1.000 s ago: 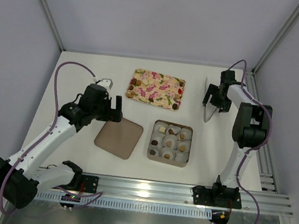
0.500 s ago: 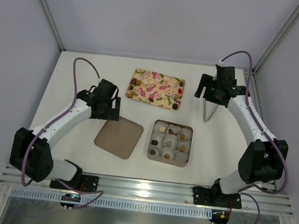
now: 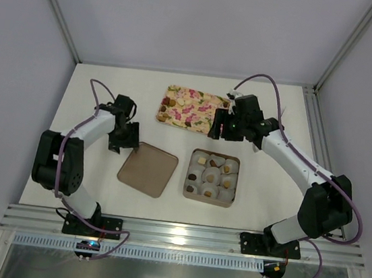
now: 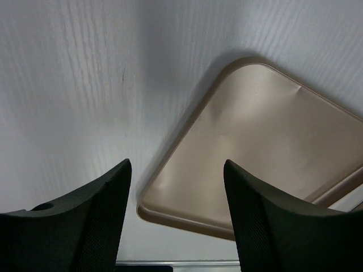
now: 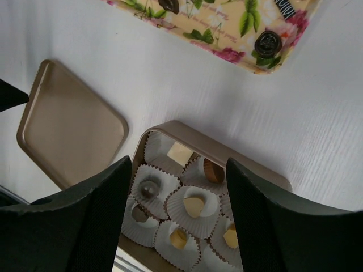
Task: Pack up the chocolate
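Packing cell in overhead and wrist views. Nearest, the open box (image 5: 187,131) is shown lined with white paper cups (image 5: 164,180), several already filled with chocolate (image 5: 193,205); its lid (image 3: 147,169) lies flat on the table just to the left. The left end effector (image 4: 177,167) has been drawn in over the lid's far-left corner, its jaws somewhat narrowed yet apart, with nothing held. Further back, the right end effector (image 5: 178,164) has been swung in from the table's right side to the gap between the box and the floral tray (image 3: 193,109), jaws likewise narrowed, apart and empty. More chocolate remains on the tray, among it a dark piece (image 5: 267,42) at the near right corner. A further pick from the tray is judged to be in preparation, and lid fitting appears to be left for last. The white table (image 3: 268,190) is matt and faintly grained, enclosed by pale plain walls (image 3: 200,25) and aluminium posts (image 3: 56,11).
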Robot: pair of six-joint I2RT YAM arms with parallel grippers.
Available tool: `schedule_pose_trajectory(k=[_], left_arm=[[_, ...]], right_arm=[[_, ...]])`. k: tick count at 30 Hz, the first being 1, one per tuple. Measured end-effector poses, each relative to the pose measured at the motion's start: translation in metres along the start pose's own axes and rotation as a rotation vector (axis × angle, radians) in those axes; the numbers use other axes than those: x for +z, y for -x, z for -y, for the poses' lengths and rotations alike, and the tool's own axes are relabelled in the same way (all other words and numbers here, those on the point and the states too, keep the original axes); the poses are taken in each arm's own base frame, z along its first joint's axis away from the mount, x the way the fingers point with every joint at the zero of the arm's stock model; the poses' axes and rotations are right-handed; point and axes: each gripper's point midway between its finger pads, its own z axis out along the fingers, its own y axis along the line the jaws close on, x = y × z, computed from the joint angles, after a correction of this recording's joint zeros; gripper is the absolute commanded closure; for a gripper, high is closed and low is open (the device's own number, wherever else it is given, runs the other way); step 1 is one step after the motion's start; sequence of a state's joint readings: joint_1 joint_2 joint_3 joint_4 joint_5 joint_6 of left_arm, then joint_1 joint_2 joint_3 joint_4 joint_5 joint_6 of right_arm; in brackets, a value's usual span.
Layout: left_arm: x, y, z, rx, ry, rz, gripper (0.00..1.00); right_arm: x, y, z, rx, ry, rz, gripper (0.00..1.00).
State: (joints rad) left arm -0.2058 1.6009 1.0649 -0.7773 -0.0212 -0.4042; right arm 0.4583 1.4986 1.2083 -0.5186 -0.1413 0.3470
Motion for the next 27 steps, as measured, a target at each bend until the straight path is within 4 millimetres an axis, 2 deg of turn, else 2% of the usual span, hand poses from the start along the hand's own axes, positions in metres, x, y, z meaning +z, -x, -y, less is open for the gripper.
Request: schedule_pose_trajectory(k=[9, 12, 17, 18, 19, 27], left_arm=[[0.035, 0.0, -0.006, -0.02, -0.047, -0.117, 0.48], [0.037, 0.005, -0.004, -0.014, -0.061, -0.126, 0.58], [0.041, 0.01, 0.0, -0.007, -0.076, -0.137, 0.87], [0.042, 0.01, 0.0, -0.004, -0.076, -0.139, 0.96], [0.042, 0.011, 0.001, -0.005, -0.081, -0.14, 1.0], [0.041, 0.011, 0.009, 0.017, -0.135, -0.145, 1.0]], right_arm=[[0.004, -0.007, -0.022, -0.027, 0.072, -0.007, 0.32], [0.004, -0.007, -0.025, -0.031, 0.084, -0.006, 0.32], [0.004, -0.006, -0.029, -0.036, 0.097, -0.002, 0.32], [0.004, -0.006, -0.03, -0.037, 0.1, -0.001, 0.32], [0.004, -0.006, -0.031, -0.039, 0.105, 0.0, 0.32], [0.009, -0.01, -0.049, -0.058, 0.182, -0.017, 0.32]])
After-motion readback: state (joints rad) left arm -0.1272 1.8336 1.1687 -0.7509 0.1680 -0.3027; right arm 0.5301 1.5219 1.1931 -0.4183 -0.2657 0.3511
